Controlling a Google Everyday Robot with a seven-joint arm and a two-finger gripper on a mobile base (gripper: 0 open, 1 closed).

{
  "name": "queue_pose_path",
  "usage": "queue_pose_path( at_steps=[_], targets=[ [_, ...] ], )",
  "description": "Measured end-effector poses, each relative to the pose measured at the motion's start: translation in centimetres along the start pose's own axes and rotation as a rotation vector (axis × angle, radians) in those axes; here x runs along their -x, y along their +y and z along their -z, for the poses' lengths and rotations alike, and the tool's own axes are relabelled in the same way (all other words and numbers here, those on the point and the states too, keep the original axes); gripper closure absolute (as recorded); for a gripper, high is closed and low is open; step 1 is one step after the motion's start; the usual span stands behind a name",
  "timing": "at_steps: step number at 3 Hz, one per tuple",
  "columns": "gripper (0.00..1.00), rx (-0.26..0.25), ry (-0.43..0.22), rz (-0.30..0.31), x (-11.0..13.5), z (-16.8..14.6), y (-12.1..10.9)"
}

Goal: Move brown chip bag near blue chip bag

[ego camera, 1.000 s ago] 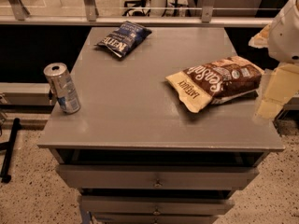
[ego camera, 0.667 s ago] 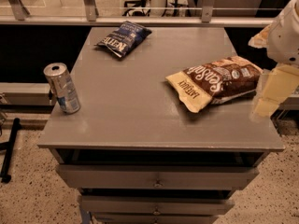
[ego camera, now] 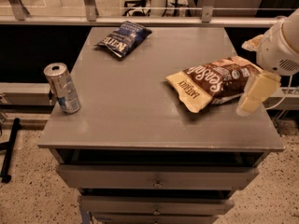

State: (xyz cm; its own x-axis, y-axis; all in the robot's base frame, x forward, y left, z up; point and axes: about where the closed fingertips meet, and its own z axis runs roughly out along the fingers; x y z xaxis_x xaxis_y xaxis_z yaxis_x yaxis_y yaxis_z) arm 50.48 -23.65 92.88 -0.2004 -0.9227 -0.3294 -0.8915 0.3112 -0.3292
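Landmark: brown chip bag (ego camera: pixel 215 80), lying flat on the right half of the worktop (ego camera: pixel 131 111), printed face up.
Brown chip bag, long axis: runs slantwise, from its tan end at near-left to its other end at far-right, close to the worktop's right edge.
Gripper (ego camera: pixel 252 97): just beside the brown chip bag's near-right flank, at the right-hand end of the bag; it overlaps the bag's edge in the camera view.
Gripper, state: released; it does not appear to be carrying anything.
Gripper, height: cannot tell whether it touches the bag or hangs above it.
Bearing of bag from gripper: to the left and slightly farther back; the bag's middle lies a short reach leftward.
Blue chip bag (ego camera: pixel 124 38): well apart from the brown chip bag, to its far-left, near the worktop's back edge.
Direction of travel required, judged: from the brown chip bag's present spot toward far-left, roughly across its long axis.
Can (ego camera: pixel 62 87): upright, well to the left of the brown chip bag, by the worktop's left edge; judged off the direct path.
Task status, judged: not yet done; the two bags remain well apart.
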Motion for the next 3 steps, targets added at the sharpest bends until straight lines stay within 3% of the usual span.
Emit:
queue_pose_path(
  at_steps=[2, 3],
  targets=[
    [0.00, -0.037, -0.059, -0.031, -0.4, -4.6, -2.3],
    [0.15, -0.055, -0.080, -0.053, -0.5, -6.1, -3.3]
  ],
)
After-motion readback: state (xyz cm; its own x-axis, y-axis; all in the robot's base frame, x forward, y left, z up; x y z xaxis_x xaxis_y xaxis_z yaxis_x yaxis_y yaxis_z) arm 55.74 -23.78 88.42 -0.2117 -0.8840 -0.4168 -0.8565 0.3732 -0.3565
